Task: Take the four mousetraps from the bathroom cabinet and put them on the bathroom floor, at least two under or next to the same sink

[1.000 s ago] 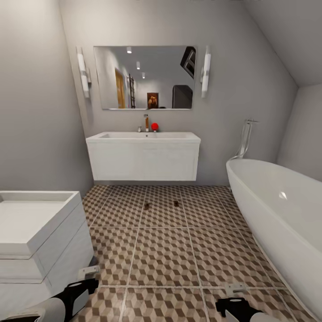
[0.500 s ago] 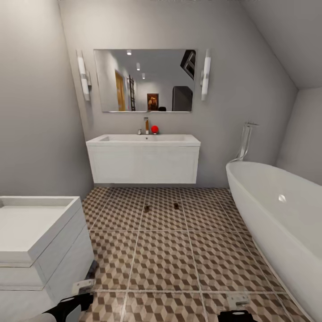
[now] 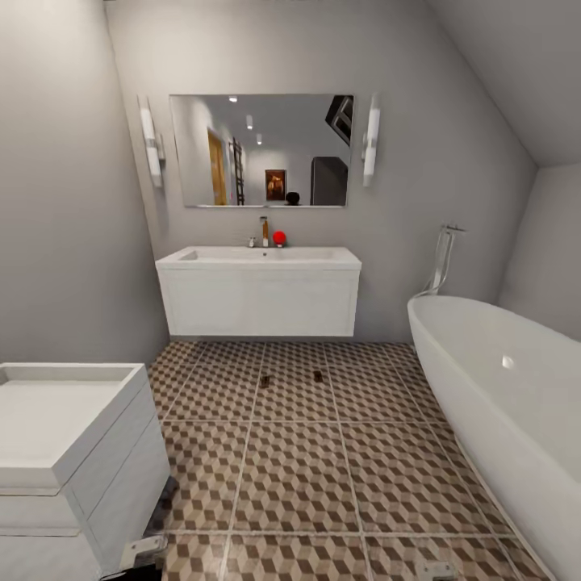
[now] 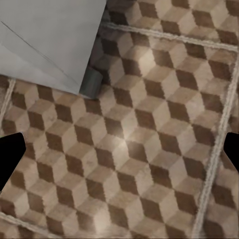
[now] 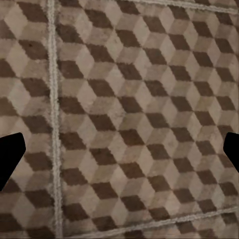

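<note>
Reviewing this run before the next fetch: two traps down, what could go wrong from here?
1. The two small brown mousetraps lie in the open on the cube-patterned tiled floor, in front of the wide white wall-hung sink; the base might run over them on a later approach.
2. The squarish white basin unit stands close beside the left claw; a turn could clip it.
3. The oval white tub narrows the passage on the right.

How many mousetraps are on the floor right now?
2: the left mousetrap and the right mousetrap lie side by side on the bathroom floor, just in front of the bathroom sink. Others may be out of view.
</note>
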